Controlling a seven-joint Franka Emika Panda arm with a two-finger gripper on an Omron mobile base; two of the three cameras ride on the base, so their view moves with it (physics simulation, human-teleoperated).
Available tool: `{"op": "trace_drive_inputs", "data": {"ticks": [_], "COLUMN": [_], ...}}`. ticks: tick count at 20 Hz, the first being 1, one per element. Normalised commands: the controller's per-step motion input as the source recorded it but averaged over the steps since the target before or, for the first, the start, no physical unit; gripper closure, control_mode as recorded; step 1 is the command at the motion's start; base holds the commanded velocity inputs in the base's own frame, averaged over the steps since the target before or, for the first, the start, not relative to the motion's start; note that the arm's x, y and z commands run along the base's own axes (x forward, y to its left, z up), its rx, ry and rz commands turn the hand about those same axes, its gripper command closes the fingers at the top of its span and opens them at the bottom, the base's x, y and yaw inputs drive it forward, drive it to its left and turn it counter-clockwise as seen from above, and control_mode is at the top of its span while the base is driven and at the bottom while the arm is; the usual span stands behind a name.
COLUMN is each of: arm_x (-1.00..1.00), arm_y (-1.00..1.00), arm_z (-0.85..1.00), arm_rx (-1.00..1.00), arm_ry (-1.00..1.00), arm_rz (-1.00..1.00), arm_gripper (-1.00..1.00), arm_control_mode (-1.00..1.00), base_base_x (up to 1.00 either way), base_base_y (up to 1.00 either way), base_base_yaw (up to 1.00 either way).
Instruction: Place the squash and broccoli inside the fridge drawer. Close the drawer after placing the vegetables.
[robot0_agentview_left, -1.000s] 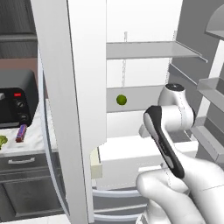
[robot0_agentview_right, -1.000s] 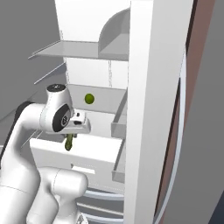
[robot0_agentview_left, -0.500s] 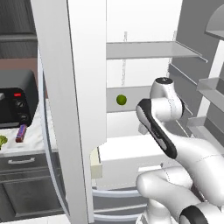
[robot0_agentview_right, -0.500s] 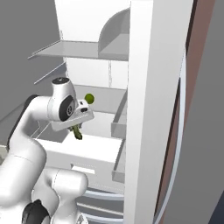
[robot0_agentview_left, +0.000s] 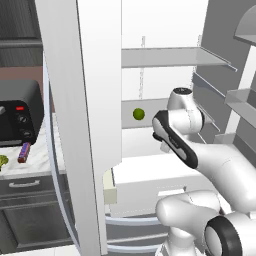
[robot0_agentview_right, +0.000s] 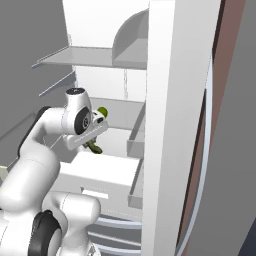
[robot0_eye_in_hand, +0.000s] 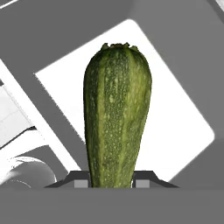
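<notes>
- Hand view: the two dark fingertips of the pincer sit closed against the base of the dark olive-green, finger-shaped squash, which stands straight out beyond them, stem end farthest away.
- Behind the squash, past the pincer, lies a bright white floor; whether that is the drawer's inside I cannot tell.
- Left base view, well off to the pincer's left: the tiny yellow-green knobbly broccoli and a small purple bar lie on the pale counter.
- A round green ball sits on the shelf just beside the hand.
- Right base view: the squash hangs below the pincer, over the wide white box-like fridge drawer, which is pulled out.
</notes>
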Motion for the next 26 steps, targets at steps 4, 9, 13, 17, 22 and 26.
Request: {"op": "trace_drive_inputs", "data": {"ticks": [4, 9, 13, 17, 22, 26], "arm_x": [0.24, 0.10, 0.09, 0.02, 0.00, 0.00], "arm_y": [0.00, 0.00, 0.00, 0.00, 0.00, 0.00], "arm_z": [-0.35, -0.32, -0.26, -0.24, -0.16, 0.00], "arm_rx": [-0.07, -0.08, -0.05, -0.05, -0.05, 0.00], "arm_ry": [0.00, 0.03, 0.06, 0.06, 0.02, 0.02], "arm_rz": [0.10, 0.03, 0.00, 0.00, 0.01, 0.01], "arm_gripper": [1.00, 1.00, 1.00, 1.00, 1.00, 1.00], "arm_control_mode": [-1.00, -1.00, -1.00, -1.00, -1.00, -1.00], "base_base_x": [0.00, 0.00, 0.00, 0.00, 0.00, 0.00], "base_base_y": [0.00, 0.00, 0.00, 0.00, 0.00, 0.00], "base_base_yaw": [0.00, 0.00, 0.00, 0.00, 0.00, 0.00]}}
